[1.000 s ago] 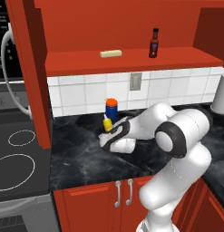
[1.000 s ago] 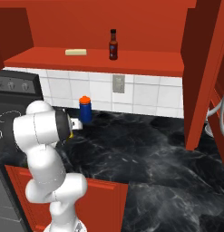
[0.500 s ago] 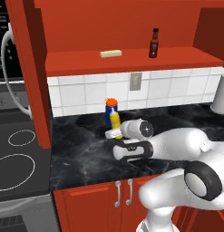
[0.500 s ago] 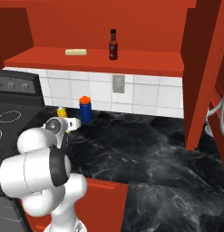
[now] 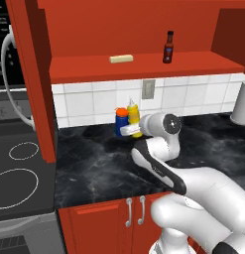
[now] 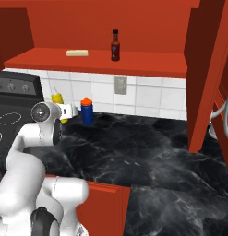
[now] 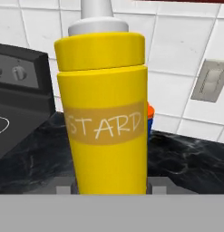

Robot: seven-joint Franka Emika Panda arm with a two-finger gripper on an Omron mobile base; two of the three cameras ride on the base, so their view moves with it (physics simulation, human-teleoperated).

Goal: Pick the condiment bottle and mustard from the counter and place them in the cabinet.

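Yellow mustard (image 7: 104, 113) is held upright between the gripper (image 7: 112, 186) fingers, off the counter, blue canister (image 5: 122, 122) just beside.

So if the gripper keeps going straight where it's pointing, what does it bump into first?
Most likely the blue canister. It stands right ahead of the gripper, upright on the counter.
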